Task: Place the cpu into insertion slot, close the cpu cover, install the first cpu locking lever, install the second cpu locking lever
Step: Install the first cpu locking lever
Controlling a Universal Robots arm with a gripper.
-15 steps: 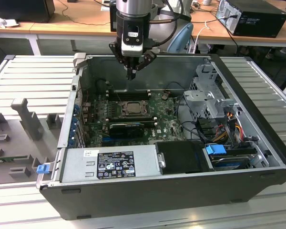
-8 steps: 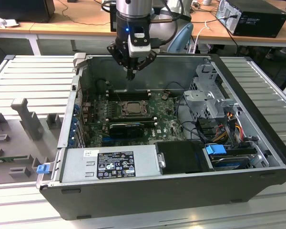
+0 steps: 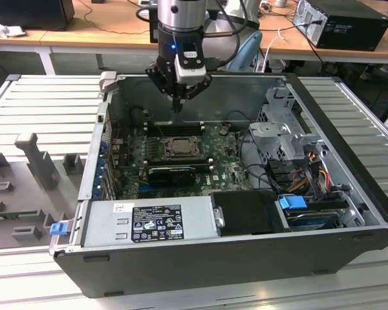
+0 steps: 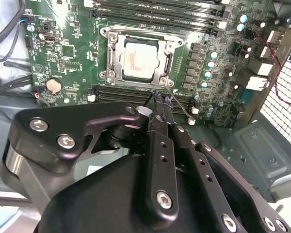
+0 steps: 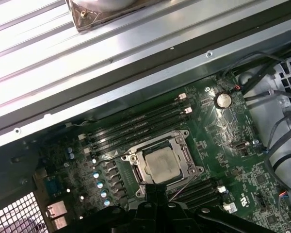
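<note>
The cpu (image 4: 137, 59) (image 5: 161, 162) lies flat in the insertion slot (image 3: 179, 147) on the green board, its pale metal top facing up. The cpu cover (image 4: 117, 54) (image 5: 182, 143) is a silver frame lying down around the chip, which shows through its window. My gripper (image 3: 177, 108) (image 4: 162, 98) (image 5: 154, 188) hangs above the board just beside the socket's edge, its thin black fingers pressed together with nothing between them. A thin wire lever (image 4: 178, 108) (image 5: 186, 184) runs out from the socket corner close to the fingertips.
Long black memory slots (image 4: 121, 94) (image 5: 136, 127) flank the socket. A black graphics card (image 3: 171, 173) lies in front of it, with a power supply (image 3: 149, 223) nearer still. Cables and a drive cage (image 3: 281, 139) fill the exterior view's right. The case walls (image 3: 200, 87) surround the board.
</note>
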